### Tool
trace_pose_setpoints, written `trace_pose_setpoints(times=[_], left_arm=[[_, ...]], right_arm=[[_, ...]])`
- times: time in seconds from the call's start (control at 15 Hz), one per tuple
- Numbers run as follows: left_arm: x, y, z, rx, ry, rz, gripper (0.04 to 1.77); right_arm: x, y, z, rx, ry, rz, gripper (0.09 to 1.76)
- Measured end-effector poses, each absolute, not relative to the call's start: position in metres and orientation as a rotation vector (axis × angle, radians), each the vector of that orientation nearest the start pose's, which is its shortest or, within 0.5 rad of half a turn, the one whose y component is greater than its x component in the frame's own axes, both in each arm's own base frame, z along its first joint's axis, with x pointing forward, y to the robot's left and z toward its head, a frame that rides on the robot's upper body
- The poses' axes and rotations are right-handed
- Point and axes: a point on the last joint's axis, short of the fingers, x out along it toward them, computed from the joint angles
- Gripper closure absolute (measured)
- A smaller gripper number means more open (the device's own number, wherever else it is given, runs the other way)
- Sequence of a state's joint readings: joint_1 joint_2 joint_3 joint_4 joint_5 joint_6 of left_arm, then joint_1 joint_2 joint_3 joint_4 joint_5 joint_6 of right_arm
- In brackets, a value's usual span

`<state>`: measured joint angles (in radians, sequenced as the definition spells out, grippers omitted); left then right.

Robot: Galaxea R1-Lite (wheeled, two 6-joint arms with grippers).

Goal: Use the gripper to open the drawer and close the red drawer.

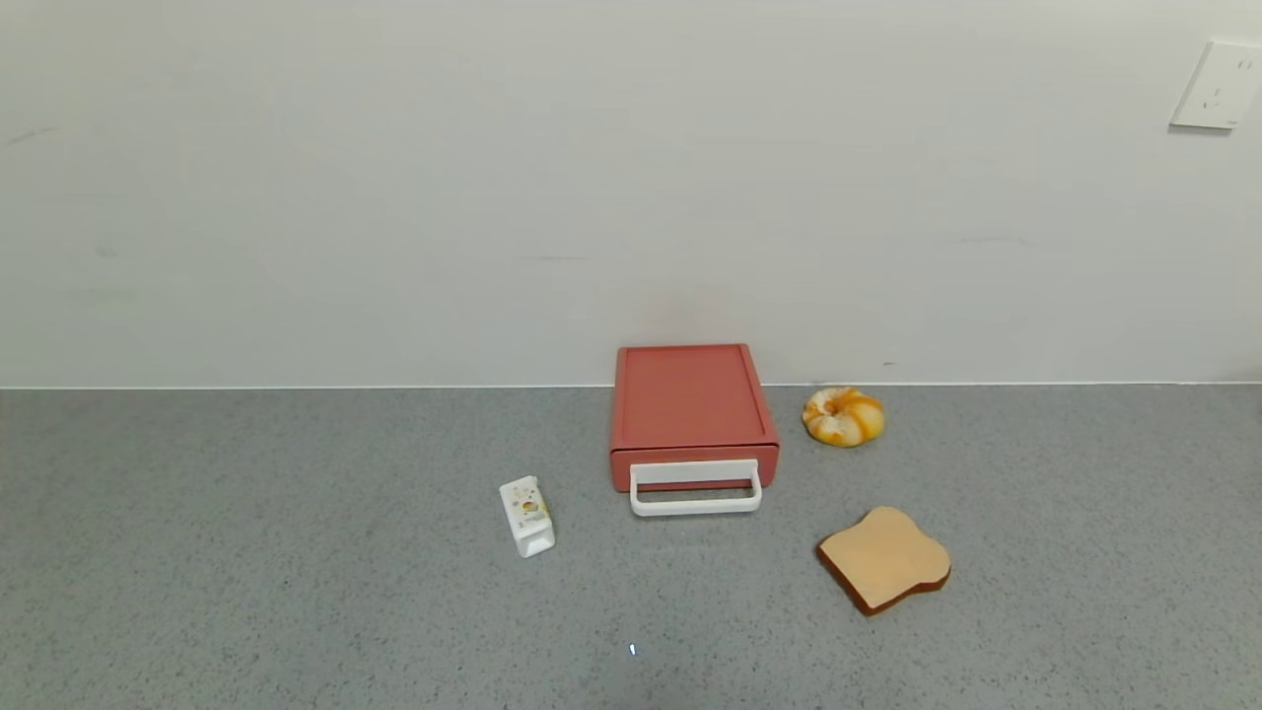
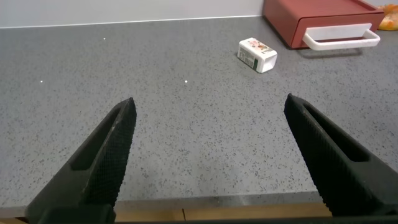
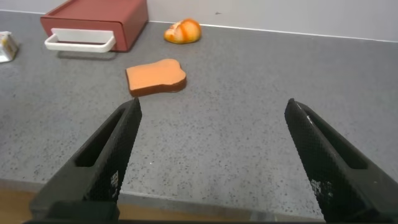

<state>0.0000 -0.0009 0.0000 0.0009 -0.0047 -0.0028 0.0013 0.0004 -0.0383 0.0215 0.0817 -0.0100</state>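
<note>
The flat terracotta-red plastic drawer box [image 1: 693, 409] at frame centre looks light and stiff; hook its white loop handle [image 1: 696, 488]; both pincers, left [image 2: 208, 162] and right [image 3: 211, 162], gape, grasping nothing.

No text can be read. The small white carton [image 2: 257, 54], well ahead of the left end effector [image 2: 208, 155], bears a colourful printed label, its lettering too small to make out.

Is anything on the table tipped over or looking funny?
The little white carton lies on its side left of the red drawer box rather than standing. The bread slice and bun sit bare on the grey counter. The drawer looks shut. Nothing is spilled or broken.
</note>
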Motion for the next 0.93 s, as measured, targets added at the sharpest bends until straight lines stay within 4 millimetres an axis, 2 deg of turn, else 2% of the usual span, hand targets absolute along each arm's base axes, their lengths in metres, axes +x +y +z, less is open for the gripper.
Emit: trace_pose_setpoints(times=[0.27,0.93], left_arm=[[-0.0229,-0.0001,0.0753,0.0,0.001,-0.004,0.09],[-0.0229,-0.0001,0.0753,0.0,0.001,-0.004,0.09]], right_arm=[[-0.0235,0.0006,0.0764,-0.036,0.005,0.031,0.15],[-0.0231,0.0004,0.0757,-0.003,0.006,0.019,0.15]])
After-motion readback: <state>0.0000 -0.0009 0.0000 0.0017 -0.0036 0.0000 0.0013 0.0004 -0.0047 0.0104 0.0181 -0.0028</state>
